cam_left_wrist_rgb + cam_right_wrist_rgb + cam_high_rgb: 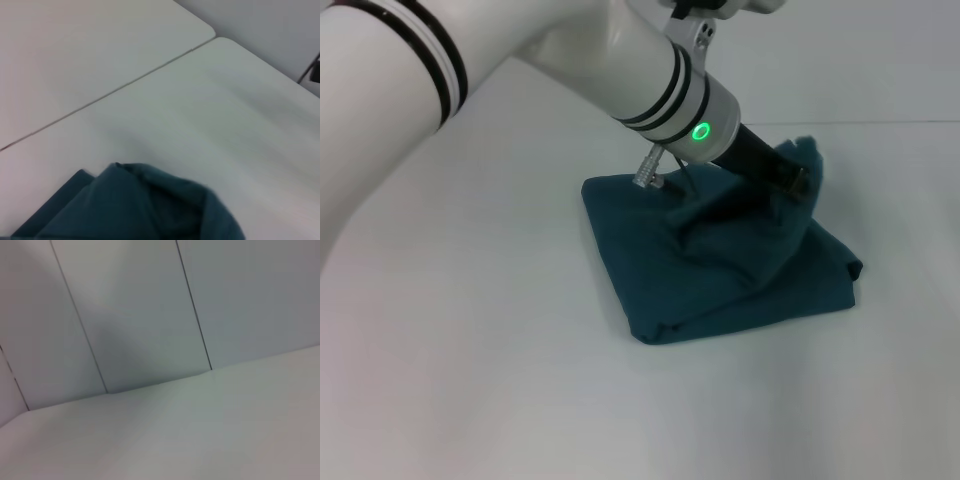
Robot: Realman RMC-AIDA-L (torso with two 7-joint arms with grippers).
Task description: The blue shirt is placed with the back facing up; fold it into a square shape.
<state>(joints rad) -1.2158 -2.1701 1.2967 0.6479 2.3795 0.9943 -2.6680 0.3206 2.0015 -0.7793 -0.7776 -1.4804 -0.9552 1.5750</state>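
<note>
The blue shirt (720, 270) lies on the white table as a rough, thick square of several folded layers, plain side up. Its far right corner is bunched and raised off the table. My left arm reaches in from the upper left, and my left gripper (798, 180) sits at that raised corner, starting to open on the cloth, with its tips buried in the fabric. In the left wrist view the bunched blue shirt (135, 205) fills the lower edge, close to the camera. My right gripper does not show in any view.
The white table (470, 350) spreads out on every side of the shirt. A seam (110, 92) between two tabletops runs beyond the cloth, with a rounded table corner (212, 37) farther off. The right wrist view shows only table and grey wall panels (150, 315).
</note>
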